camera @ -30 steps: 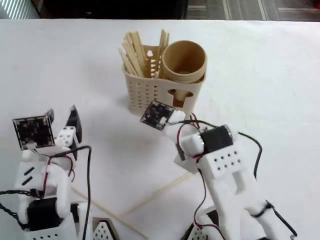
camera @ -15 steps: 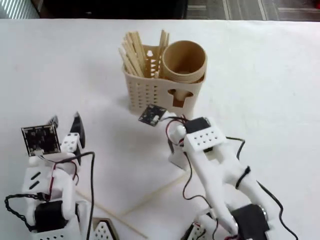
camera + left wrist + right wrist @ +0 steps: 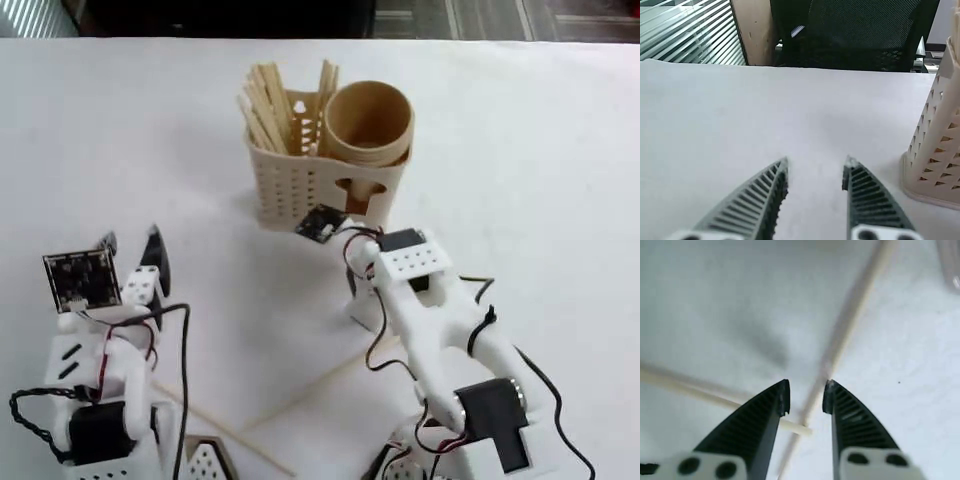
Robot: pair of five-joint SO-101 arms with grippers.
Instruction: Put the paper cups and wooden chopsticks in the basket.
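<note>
Two thin, pale wooden chopsticks cross beneath our right gripper, its ribbed jaws slightly parted astride one, unclamped. Our left gripper gapes empty near the cream perforated basket.

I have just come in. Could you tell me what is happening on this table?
The clearing of the white table is nearly done. The cream plastic basket already holds a brown paper cup and a bundle of wooden chopsticks. Two loose wooden chopsticks lie on the table. The right gripper hangs low over them, its fingers open on either side of one stick. The left gripper is open above bare table beside the basket, holding nothing.
</note>
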